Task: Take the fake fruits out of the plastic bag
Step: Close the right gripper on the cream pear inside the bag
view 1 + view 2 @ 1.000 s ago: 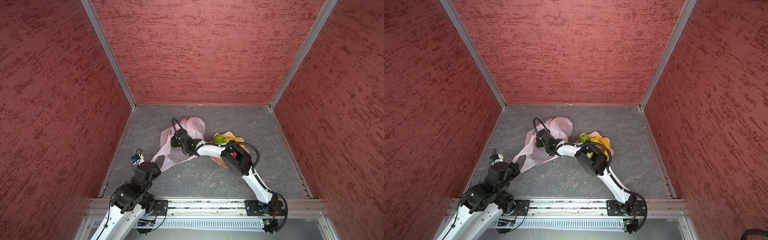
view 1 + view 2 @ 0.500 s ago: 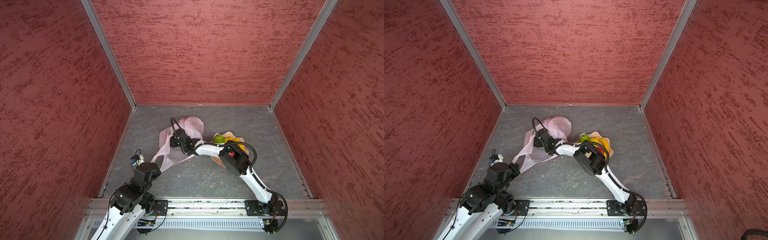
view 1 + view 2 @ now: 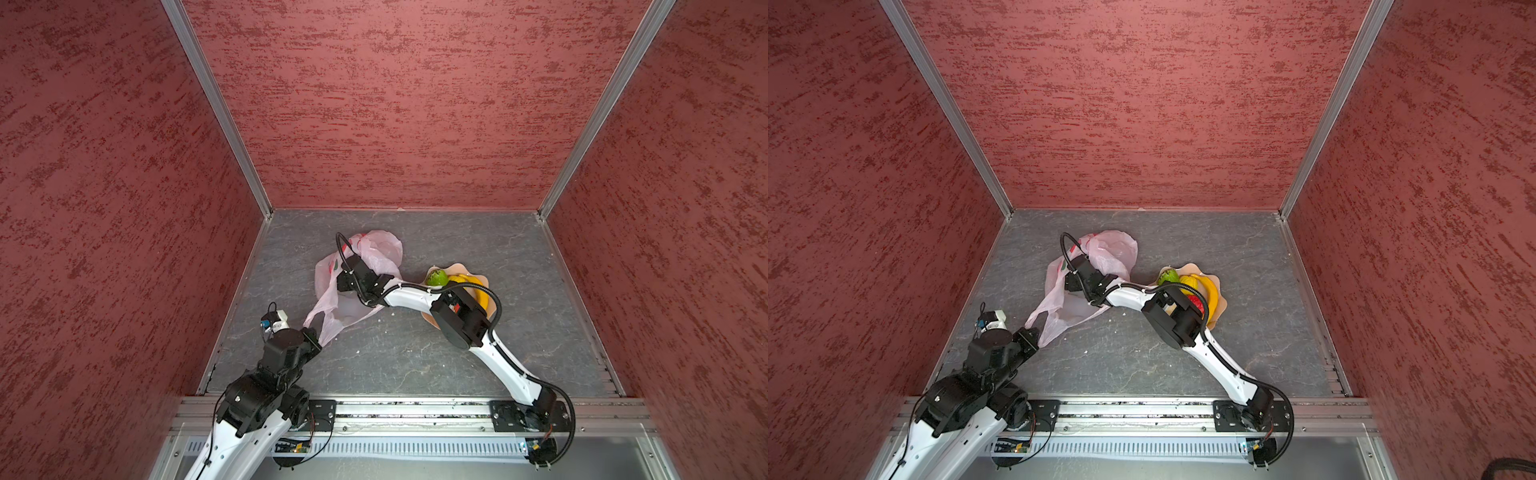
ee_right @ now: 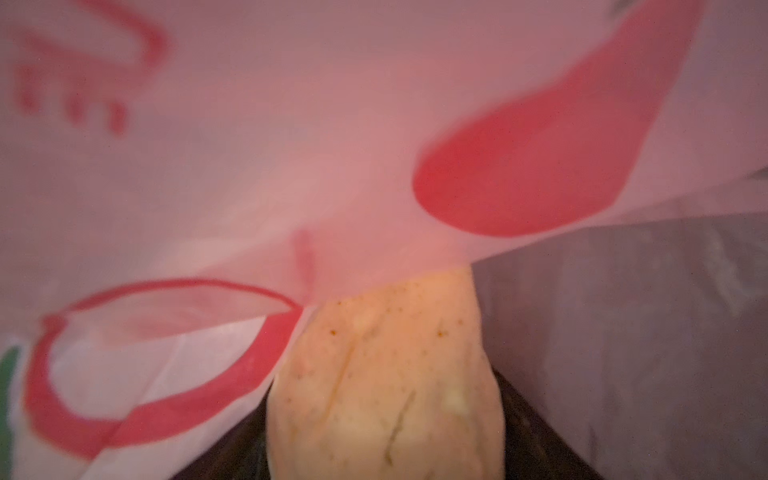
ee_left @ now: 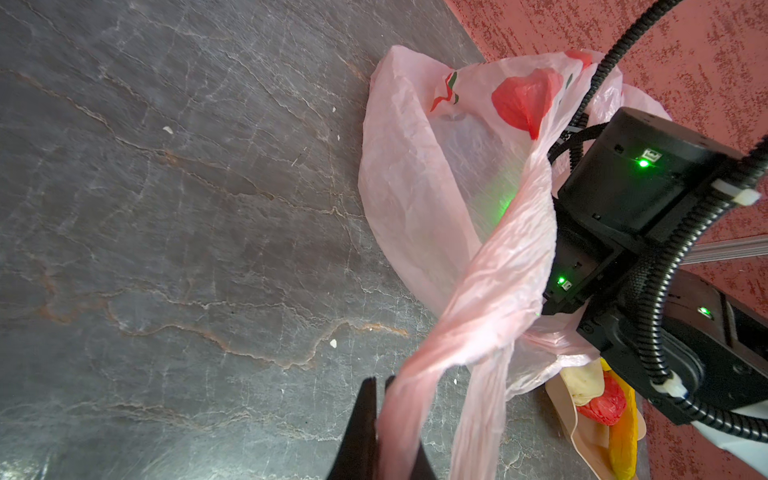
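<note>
Beige fruit (image 4: 386,365) sits within right pincer (image 4: 384,436), grip unclear; left pincer (image 5: 379,388) clamps plastic bag (image 5: 415,187).

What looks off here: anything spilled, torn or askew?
No spill or tear visible. Small white flecks lie scattered on the grey table. The plastic bag has one handle twisted taut in the shut left gripper; the bowl sits partly under the right arm.

One bag (image 3: 376,249). One bowl (image 3: 459,267). Six toy fruits seen: one green fruit (image 3: 437,277), one banana (image 3: 478,293), one other yellow fruit, one red fruit (image 5: 604,401), two beige lumps. First beige lump (image 5: 584,380) in bowl, second beige lump (image 4: 386,374) in bag. Two robot arms: left arm (image 3: 286,355), right arm (image 3: 498,361).
</note>
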Tool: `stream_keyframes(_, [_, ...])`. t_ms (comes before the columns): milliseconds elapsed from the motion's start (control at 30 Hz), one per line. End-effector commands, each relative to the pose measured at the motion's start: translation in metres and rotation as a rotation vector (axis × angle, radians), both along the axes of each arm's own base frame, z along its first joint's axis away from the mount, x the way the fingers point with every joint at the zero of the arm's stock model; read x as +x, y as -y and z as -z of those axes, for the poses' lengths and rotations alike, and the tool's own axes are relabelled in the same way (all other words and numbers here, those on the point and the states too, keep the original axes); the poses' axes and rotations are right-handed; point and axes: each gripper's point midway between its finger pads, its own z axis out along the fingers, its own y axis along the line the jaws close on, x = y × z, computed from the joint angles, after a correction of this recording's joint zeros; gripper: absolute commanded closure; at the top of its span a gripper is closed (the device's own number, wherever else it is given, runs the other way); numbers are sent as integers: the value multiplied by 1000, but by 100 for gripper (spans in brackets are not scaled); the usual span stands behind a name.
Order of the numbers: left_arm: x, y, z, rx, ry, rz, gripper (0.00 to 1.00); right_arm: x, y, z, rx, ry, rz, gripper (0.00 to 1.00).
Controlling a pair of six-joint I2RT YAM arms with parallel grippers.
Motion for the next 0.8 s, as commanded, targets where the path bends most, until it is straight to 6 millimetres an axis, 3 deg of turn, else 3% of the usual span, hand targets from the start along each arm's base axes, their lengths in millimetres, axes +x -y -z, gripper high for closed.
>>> stream_keyframes(0, [-4, -2, 2, 4, -13, 1, 91, 16, 7, 7, 4, -11, 35, 29])
stream_keyframes(433, [-4, -3, 3, 11, -19, -7, 91, 18, 9, 12, 4, -16, 23, 48])
stream_keyframes(767, [5, -1, 2, 8, -5, -17, 91, 6, 11, -19, 45, -6, -23, 62])
